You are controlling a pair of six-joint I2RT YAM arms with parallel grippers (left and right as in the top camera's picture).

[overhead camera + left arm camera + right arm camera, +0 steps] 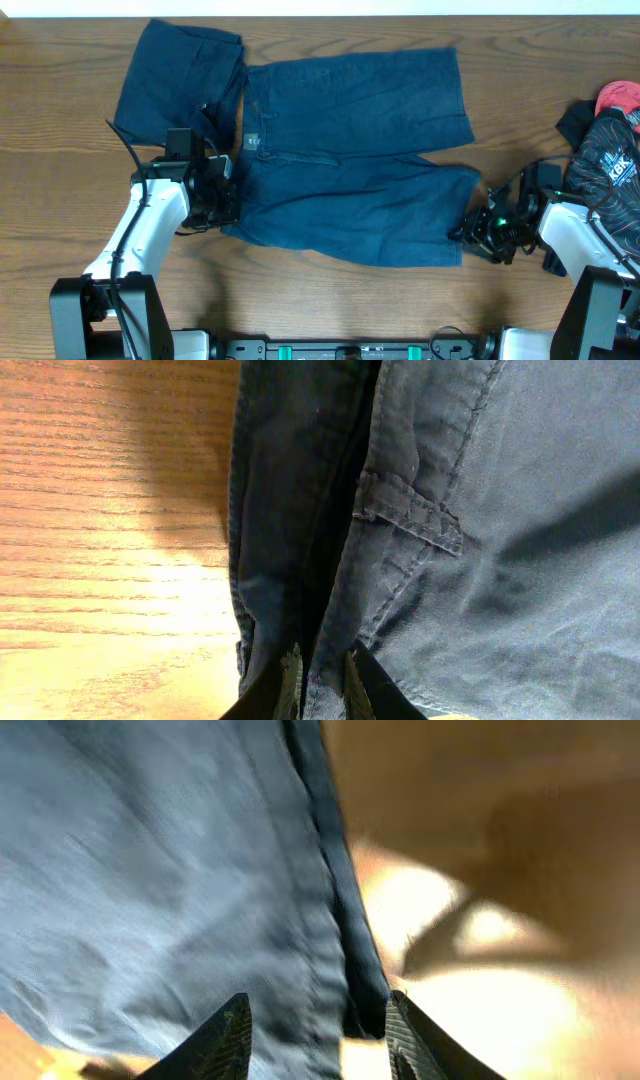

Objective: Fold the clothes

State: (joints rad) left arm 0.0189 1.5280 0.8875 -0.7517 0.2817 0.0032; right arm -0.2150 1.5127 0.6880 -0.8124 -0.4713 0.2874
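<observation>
The shorts (350, 150) lie flat on the desk (60, 150). The left hand (322, 675) is pinched on their waistband end, while the right hand (320, 1020) is spread astride the opposite hem. Risk: the right hand may catch only one layer, so the lift goes uneven and skews the fold.

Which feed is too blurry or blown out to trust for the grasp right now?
Right wrist: smeared with blur, the shorts lose their texture, and the table beyond the hem glares pale yellow beside the right tool. Left wrist: sharp, the belt loop stitching is crisp, with one dark shadow band across the fabric at right. Overhead: sharp and evenly lit, only soft shadows.
</observation>
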